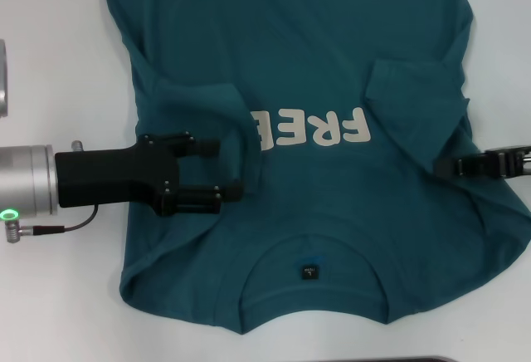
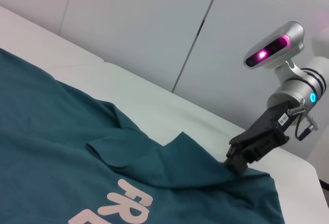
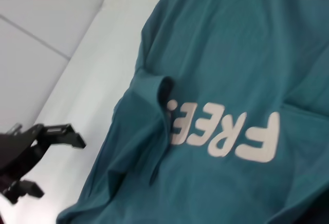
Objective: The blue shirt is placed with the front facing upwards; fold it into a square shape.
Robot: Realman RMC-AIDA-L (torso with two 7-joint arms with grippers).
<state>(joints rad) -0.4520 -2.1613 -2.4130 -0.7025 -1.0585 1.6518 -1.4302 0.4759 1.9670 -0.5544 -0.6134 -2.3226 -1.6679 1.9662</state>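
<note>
The blue shirt (image 1: pixel 315 46) lies flat on the white table (image 1: pixel 58 30), chest up, collar and black neck label (image 1: pixel 308 271) nearest me. Cream letters (image 1: pixel 319 128) run across the chest, partly covered by the left sleeve. Both sleeves are folded inward over the body. My left gripper (image 1: pixel 222 168) is open, its two black fingers spread over the folded left sleeve with only flat cloth between them. It also shows in the right wrist view, the left gripper (image 3: pixel 59 167). My right gripper (image 1: pixel 444 165) sits at the shirt's right edge, its tip against the folded right sleeve (image 2: pixel 195 157).
White table surrounds the shirt (image 2: pixel 51 157) on the left and right. My left arm's silver wrist camera shows at the far left edge. My left arm's silver wrist with a green light (image 1: pixel 10 214) lies left of the shirt. My right arm with its wrist camera shows at the table's right side.
</note>
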